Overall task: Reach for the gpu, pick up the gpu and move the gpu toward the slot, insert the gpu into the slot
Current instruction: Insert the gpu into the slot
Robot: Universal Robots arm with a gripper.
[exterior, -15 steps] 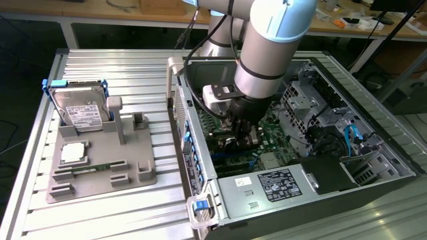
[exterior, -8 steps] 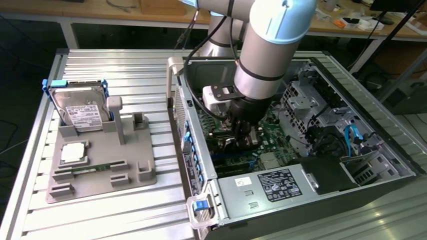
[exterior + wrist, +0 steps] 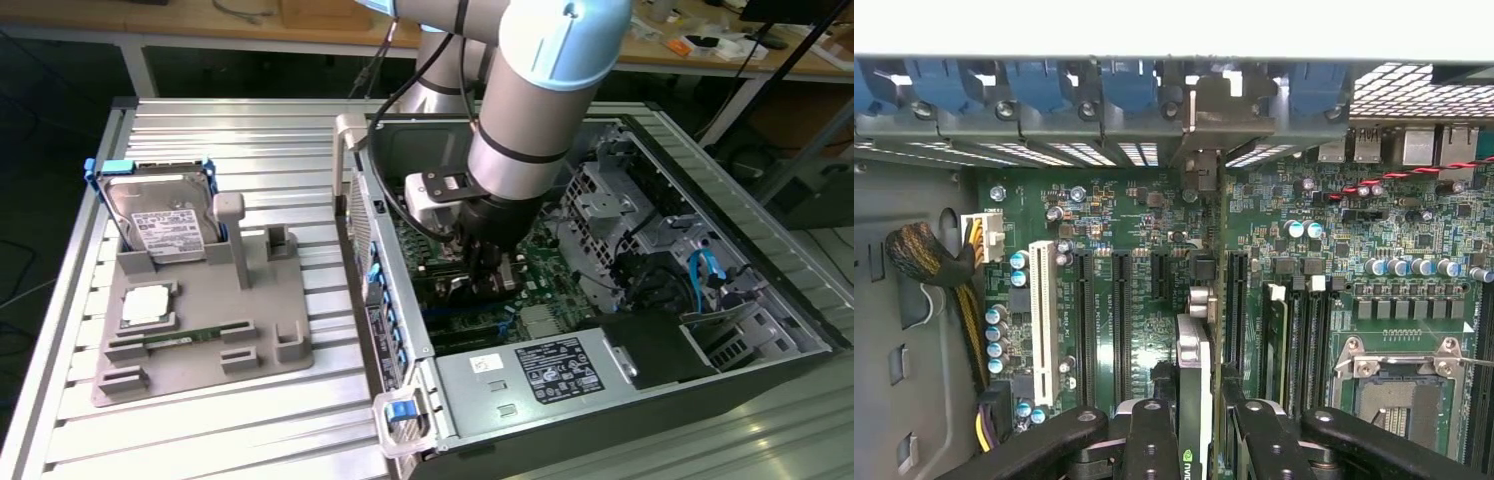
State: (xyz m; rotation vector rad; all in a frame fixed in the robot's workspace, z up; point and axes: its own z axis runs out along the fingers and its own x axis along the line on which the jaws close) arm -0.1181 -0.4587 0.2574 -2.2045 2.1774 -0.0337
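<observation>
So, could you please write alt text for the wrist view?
The end effector holds the gpu edge-on above the green motherboard, among its long black slots. A white slot and an open processor socket flank it, with blue clips beyond.

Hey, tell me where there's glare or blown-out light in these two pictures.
Exterior view: bright glare on the ribbed metal table near the grey holder; the open case interior sits darker under the arm. Wrist view: the strip above the case's blue clips is washed out white, and the motherboard has a bright glare spot between the black slots, left of the gpu.
</observation>
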